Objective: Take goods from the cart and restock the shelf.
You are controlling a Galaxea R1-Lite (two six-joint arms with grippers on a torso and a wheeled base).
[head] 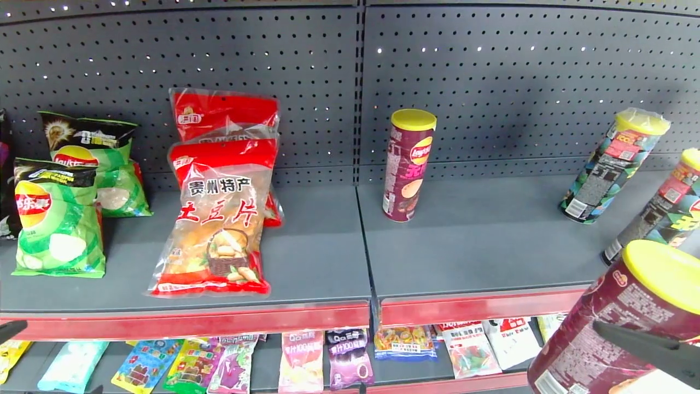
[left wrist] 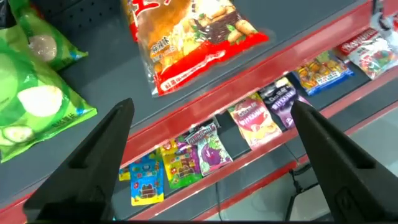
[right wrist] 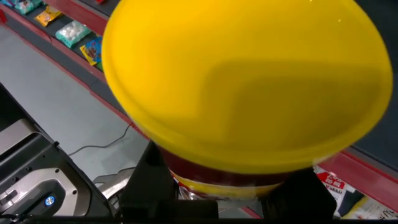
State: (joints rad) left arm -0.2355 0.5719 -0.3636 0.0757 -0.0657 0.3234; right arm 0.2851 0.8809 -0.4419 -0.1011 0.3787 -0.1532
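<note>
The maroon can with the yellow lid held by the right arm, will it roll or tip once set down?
The maroon can looks like a rigid tube, so probably stiff, not floppy. Tall and narrow, it may tip if nudged upright. Round-sided, it would likely roll if laid on the shelf.

Shelf [head: 306, 262] is viewed from the head, front-on and slightly down. Left wrist is aimed down over the red lip [left wrist: 249, 81]; potato-slice bag [head: 216, 219] is shared. Right wrist is set tight above the chip can [right wrist: 249, 81].

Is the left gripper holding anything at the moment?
No, the left gripper is open, with nothing between its fingers.
</note>
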